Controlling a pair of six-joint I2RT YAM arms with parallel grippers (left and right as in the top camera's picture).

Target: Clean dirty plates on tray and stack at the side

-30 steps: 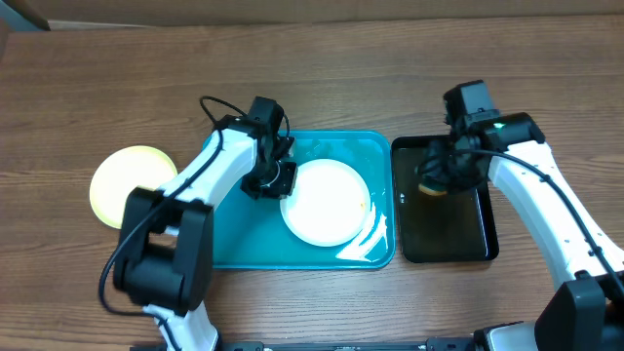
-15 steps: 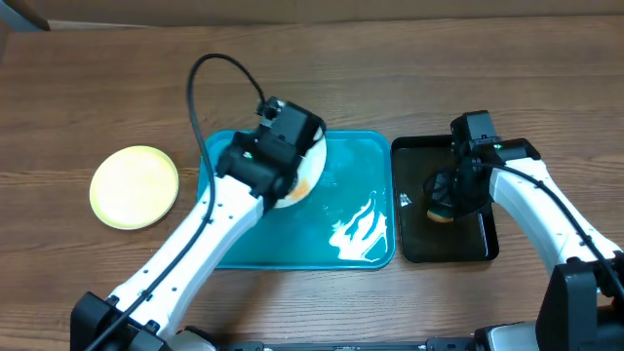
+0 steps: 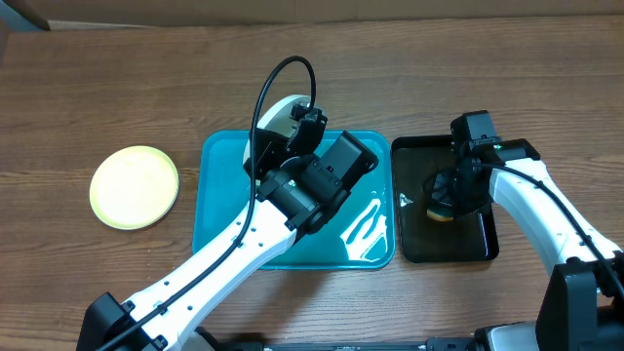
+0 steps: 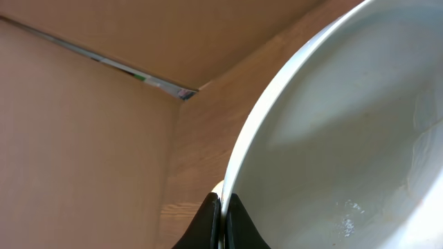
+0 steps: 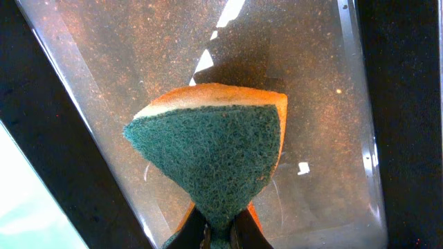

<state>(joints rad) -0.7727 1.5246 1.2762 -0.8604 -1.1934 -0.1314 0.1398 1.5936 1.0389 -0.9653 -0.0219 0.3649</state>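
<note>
Fingers (image 4: 206, 223) of the left gripper (image 4: 221, 207) pinch the rim of a round white plate (image 4: 332, 138), held tilted above the glossy teal rectangular tray's (image 3: 219, 195) upper edge, probably for stacking by the pale yellow-green plate (image 3: 135, 186) at frame left. Right gripper (image 5: 221, 232) clamps a green-and-orange sponge (image 5: 214, 159) over the black tray (image 3: 478, 244), parked clear.

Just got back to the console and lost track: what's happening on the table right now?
The left gripper is shut on the rim of a white plate, holding it by the far edge of the teal tray. The right gripper grips a green-and-orange sponge over the black tray. A yellow-green plate lies on the table left of the teal tray, apart from it. No third plate is in view.
</note>
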